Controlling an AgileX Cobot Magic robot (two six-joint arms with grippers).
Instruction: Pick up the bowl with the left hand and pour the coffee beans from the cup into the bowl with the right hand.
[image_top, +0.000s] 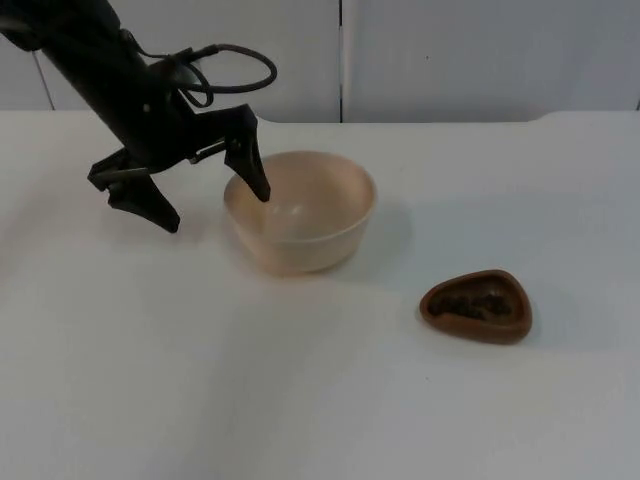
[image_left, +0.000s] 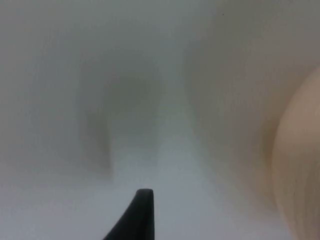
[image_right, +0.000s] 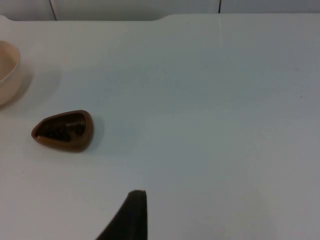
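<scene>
A cream bowl (image_top: 300, 212) stands empty on the white table, left of the middle. My left gripper (image_top: 218, 210) is open and straddles the bowl's left rim, with one fingertip (image_top: 262, 190) over the inside and the other (image_top: 168, 220) outside. The left wrist view shows the bowl's wall (image_left: 300, 165) close by. A small brown cup (image_top: 477, 305) holding dark coffee beans (image_top: 470, 302) sits to the right of the bowl and nearer the front. In the right wrist view, the cup (image_right: 64, 131) and the bowl's edge (image_right: 7, 72) lie some way off. My right gripper (image_right: 132, 220) waits apart from them.
The table (image_top: 320, 400) ends at the grey partition wall (image_top: 450, 50) behind the bowl. Bare table surface lies between the bowl and the cup, and all around the cup.
</scene>
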